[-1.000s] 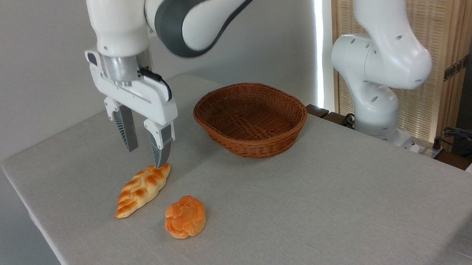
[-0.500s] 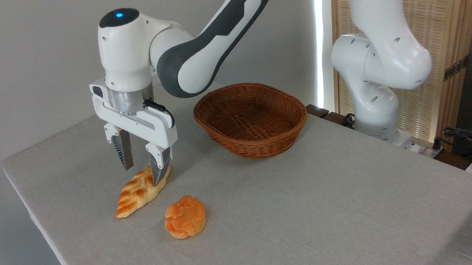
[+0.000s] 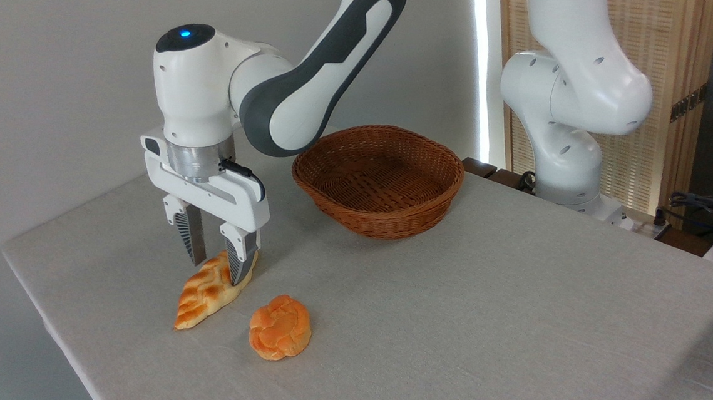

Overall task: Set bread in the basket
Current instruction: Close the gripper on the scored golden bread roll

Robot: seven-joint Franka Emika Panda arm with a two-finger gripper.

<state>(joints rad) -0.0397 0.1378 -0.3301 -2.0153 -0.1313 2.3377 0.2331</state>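
The bread, a golden-brown braided loaf, lies on the table at the front left with its near tip pointing toward the left edge. My gripper points straight down over the loaf's far end. It is open, with one finger on each side of the loaf, and the right finger hides part of the crust. The basket, oval reddish-brown wicker, stands empty at the back, to the right of the gripper.
A small round orange knotted bun sits just right of the loaf, toward the front. The arm's white base and lower links rise at the back right beside a wooden slatted screen. The table's left edge is close to the loaf.
The gripper has come down from above the loaf until its fingers straddle the far end. The loaf, bun and basket have not moved.
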